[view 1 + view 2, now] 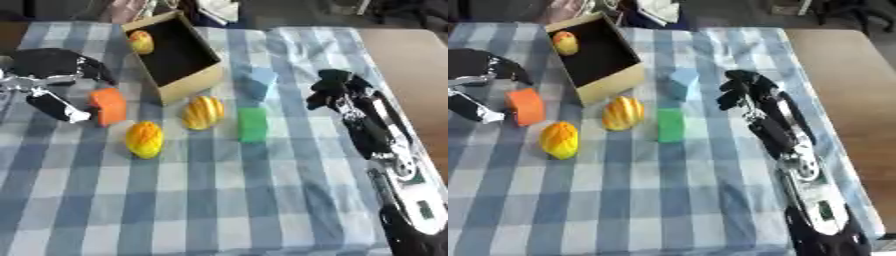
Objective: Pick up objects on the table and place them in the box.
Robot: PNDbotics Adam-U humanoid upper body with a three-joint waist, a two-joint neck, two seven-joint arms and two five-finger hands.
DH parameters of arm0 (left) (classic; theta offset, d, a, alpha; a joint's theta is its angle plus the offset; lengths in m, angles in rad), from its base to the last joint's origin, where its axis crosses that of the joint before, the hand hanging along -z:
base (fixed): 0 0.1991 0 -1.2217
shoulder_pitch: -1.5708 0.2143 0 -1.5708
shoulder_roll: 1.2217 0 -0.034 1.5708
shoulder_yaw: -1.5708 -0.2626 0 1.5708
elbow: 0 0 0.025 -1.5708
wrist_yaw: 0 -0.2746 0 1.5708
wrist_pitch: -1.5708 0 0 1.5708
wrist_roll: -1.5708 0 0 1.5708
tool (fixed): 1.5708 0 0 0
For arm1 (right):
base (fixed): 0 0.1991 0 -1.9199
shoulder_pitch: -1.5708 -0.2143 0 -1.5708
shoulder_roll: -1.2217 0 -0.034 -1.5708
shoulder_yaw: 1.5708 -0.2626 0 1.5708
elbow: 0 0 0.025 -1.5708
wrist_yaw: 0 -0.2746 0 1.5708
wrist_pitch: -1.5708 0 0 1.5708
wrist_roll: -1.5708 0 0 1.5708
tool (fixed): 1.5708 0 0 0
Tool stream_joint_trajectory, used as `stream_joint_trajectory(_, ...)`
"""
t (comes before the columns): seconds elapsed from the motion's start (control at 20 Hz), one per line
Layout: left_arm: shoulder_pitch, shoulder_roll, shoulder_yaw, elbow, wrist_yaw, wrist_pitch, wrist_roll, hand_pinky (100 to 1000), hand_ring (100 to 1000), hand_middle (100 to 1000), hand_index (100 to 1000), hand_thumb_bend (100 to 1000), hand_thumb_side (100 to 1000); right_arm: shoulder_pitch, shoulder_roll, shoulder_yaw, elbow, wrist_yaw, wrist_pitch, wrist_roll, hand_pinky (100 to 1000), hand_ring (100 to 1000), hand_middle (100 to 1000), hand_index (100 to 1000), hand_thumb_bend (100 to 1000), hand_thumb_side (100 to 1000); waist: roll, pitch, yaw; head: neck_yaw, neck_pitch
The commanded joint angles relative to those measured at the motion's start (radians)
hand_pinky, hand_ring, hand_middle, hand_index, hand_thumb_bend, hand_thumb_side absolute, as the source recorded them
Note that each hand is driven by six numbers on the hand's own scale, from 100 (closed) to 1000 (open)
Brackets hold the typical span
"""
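The left hand point(52, 82) is seen at the left edge of the checked tablecloth point(219, 200), fingers spread around the orange block point(109, 106) — whether the block is actually pinched cannot be told. The right hand point(741, 90) is held above the cloth to the right of the light blue block point(682, 82), fingers curled, nothing in them. The cardboard box point(188, 82) is open at the back, left of centre, one yellow-orange fruit point(141, 41) already inside. Another yellow-orange fruit, a striped toy croissant point(203, 112) point(144, 139) and a green block point(253, 124) are laid out just in front of the box.
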Motion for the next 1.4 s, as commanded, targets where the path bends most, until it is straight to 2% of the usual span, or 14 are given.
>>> stream_joint_trajectory(0.05,-0.028,0.048,-0.001,-0.037,0.058,-0.170,-0.229,796,728,786,884,275,523,-0.015,-0.005,-0.002,-0.011,-0.006,0.001,0.001,583,596,608,772,100,542,0.006,-0.030,-0.001,0.001,0.005)
stream_joint_trajectory(0.35,-0.021,0.094,-0.016,-0.099,0.141,-0.170,-0.330,798,736,795,885,342,597,-0.014,-0.007,-0.003,-0.011,-0.004,0.001,0.000,583,596,608,773,100,542,0.011,-0.033,0.000,-0.002,0.005)
stream_joint_trajectory(0.65,-0.015,0.079,-0.039,-0.104,0.123,-0.170,-0.398,799,747,804,888,443,677,-0.014,-0.005,0.000,-0.011,-0.004,0.001,0.002,583,596,608,773,100,543,0.010,-0.034,-0.004,0.002,0.005)
stream_joint_trajectory(1.0,-0.021,0.035,-0.076,-0.108,-0.042,-0.170,-0.389,801,772,829,901,660,770,-0.016,0.001,0.003,-0.010,-0.005,0.002,0.005,583,596,608,773,100,543,0.009,-0.035,-0.012,0.008,0.005)
stream_joint_trajectory(1.2,-0.018,0.016,-0.084,-0.100,-0.154,-0.170,-0.337,797,772,829,900,715,773,-0.017,0.004,0.004,-0.011,-0.006,0.002,0.006,584,596,608,773,100,544,0.010,-0.035,-0.014,0.009,0.005)
stream_joint_trajectory(1.4,-0.018,0.003,-0.065,-0.065,-0.260,-0.170,-0.266,784,768,824,898,767,755,-0.018,0.005,0.004,-0.011,-0.006,0.003,0.006,583,596,608,772,100,545,0.009,-0.035,-0.015,0.008,0.005)
